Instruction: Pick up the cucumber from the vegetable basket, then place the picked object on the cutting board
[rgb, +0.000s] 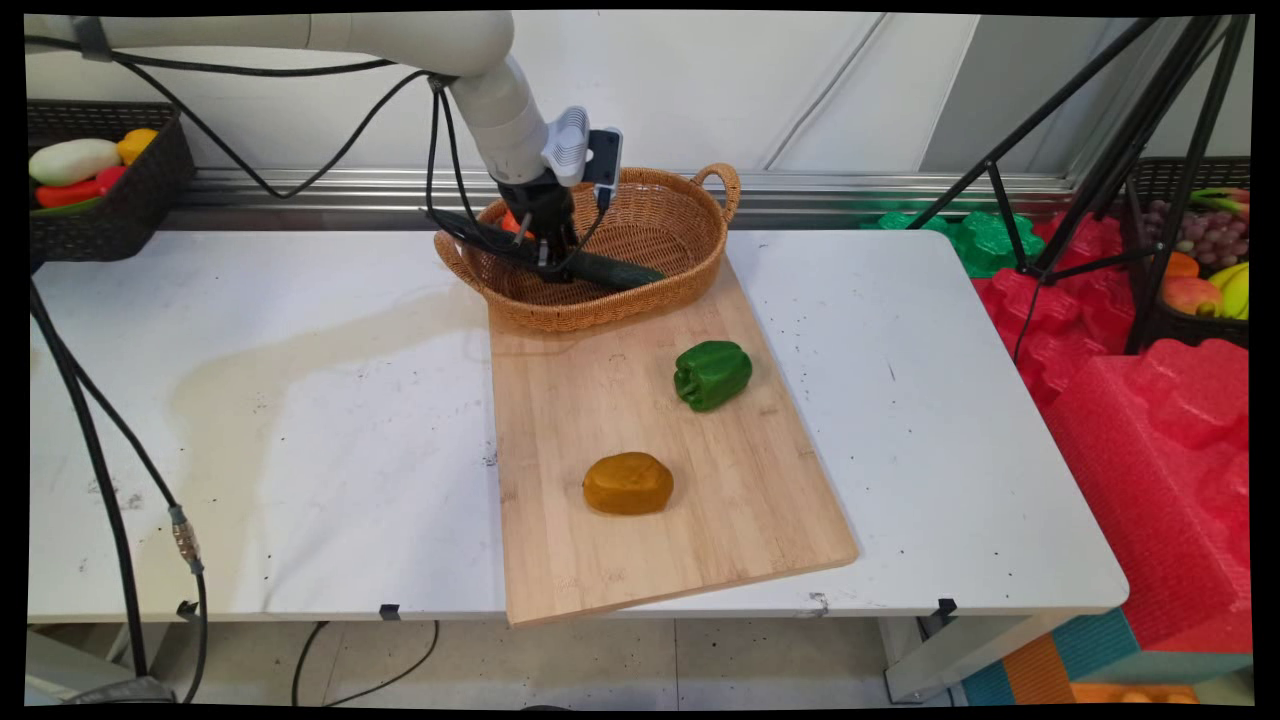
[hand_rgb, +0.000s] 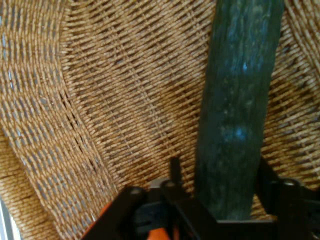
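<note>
White and scuffed, the surface (rgb: 300, 400) carries a pale bamboo cutting board (rgb: 640, 470) from its centre to its near edge. At the board's far edge sits an oval woven wicker basket (rgb: 690, 215) with loop handles. Inside it, the black two-finger end effector (rgb: 548, 252) pinches a long dark green cucumber (hand_rgb: 240, 100) near its middle; one end slants down across the weave toward the basket's right wall. It looks stiff, fairly light and smooth-skinned, so it may pivot in an end grip; mid-length seems steadier. An orange item shows behind the fingers. A glossy green bell pepper (rgb: 712, 374) and a rounded brown bread roll (rgb: 628, 483) lie on the board, well apart, with open room either side.
</note>
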